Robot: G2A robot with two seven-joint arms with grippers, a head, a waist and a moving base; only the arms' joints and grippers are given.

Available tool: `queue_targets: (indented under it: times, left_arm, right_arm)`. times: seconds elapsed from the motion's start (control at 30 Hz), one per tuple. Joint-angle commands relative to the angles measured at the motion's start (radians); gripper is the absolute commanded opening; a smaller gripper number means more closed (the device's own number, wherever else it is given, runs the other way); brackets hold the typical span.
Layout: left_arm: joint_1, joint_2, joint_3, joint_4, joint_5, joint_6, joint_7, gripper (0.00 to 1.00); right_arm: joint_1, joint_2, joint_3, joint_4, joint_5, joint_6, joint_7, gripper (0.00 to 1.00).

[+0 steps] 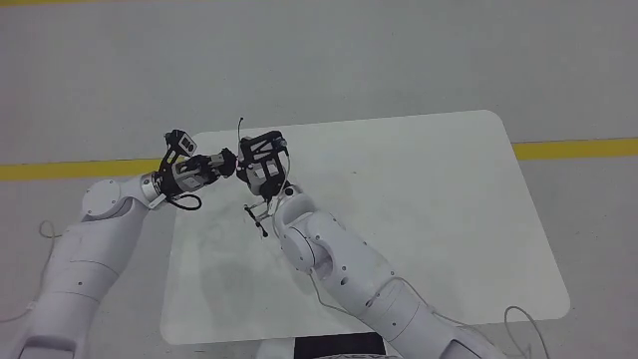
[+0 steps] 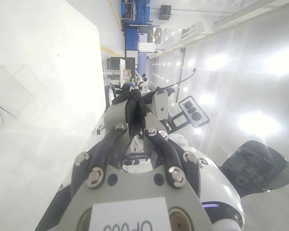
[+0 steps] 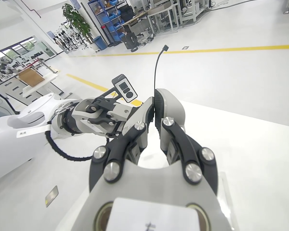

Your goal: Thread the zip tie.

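Observation:
A black zip tie (image 3: 156, 73) stands upright, its head at the top and free. My right gripper (image 3: 154, 104) is shut on its strap, above the table's far left corner. In the top view the zip tie (image 1: 240, 130) rises between both grippers. My left gripper (image 2: 134, 97) is shut, its tips pressed against the right gripper's tips; whether the tie's lower end lies between its pads is hidden. From the left wrist view the zip tie (image 2: 183, 80) curves away past a right finger (image 2: 161, 104).
The white table (image 1: 419, 219) has rounded corners. A clear plastic bag (image 2: 14, 82) with spare black zip ties (image 2: 1, 108) lies on it below the grippers, by the right arm (image 1: 329, 249). Yellow floor lines run past the table.

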Motion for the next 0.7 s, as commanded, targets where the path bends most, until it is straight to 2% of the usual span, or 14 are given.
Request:
queue_targets:
  times: [0.0, 0.67]
  left_arm:
    - [0.000, 0.000, 0.000, 0.000, 0.000, 0.000, 0.000, 0.00]
    - [0.000, 0.000, 0.000, 0.000, 0.000, 0.000, 0.000, 0.00]
  right_arm:
    - [0.001, -0.001, 0.001, 0.002, 0.001, -0.002, -0.001, 0.00]
    - [0.007, -0.012, 0.003, 0.023, -0.009, 0.005, 0.006, 0.00]
